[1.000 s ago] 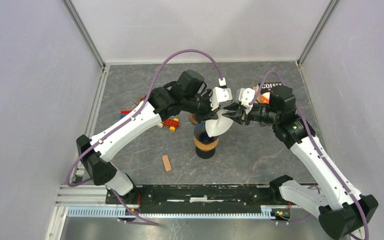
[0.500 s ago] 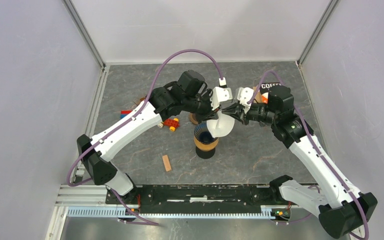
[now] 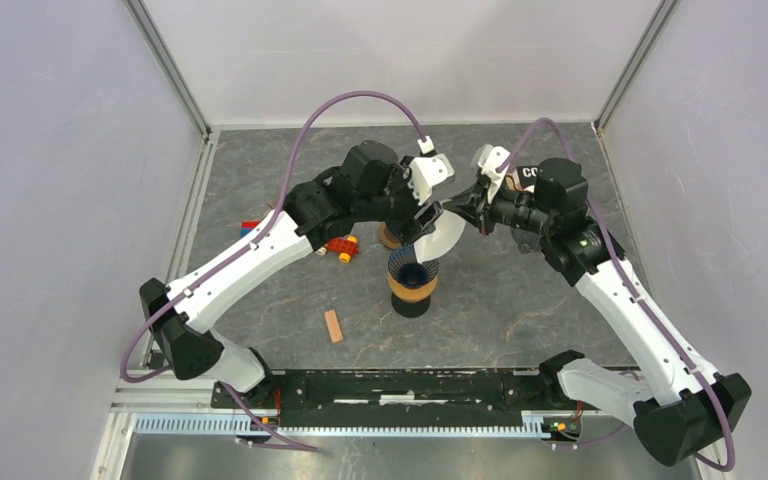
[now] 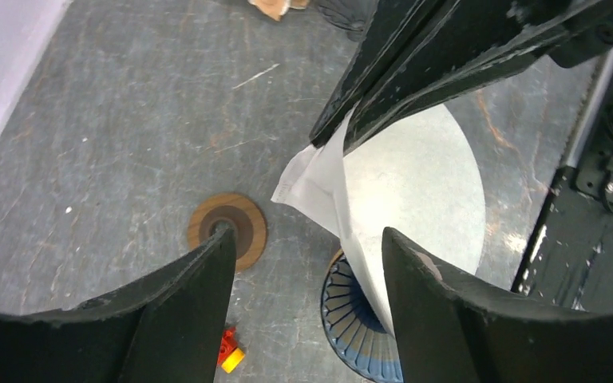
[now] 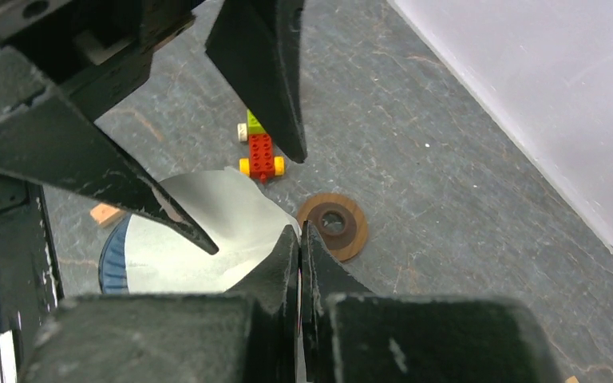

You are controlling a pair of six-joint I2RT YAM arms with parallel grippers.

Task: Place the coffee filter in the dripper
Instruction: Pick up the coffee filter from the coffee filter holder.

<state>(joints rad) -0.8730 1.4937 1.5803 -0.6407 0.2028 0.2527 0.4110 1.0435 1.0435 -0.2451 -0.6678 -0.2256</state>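
Coffee filter just above the dripper, long axis tilted, tip down at the dripper's mouth, right gripper clamped on its upper edge, left gripper jaws apart.

**Table layout, as I read it from overhead**

- Dripper — stands mid-table, in front of both wrists.
- Coffee filter — tilted over the dripper's right side, lower edge at its rim. Its upper corner sits between my right gripper's closed fingers, and my left gripper straddles it, apart.
- Round disc — just behind-left of the dripper.
- Toy bricks — left of the disc.
- Small block — front-left of the dripper, well apart.
- Packet — back right, behind my right wrist.
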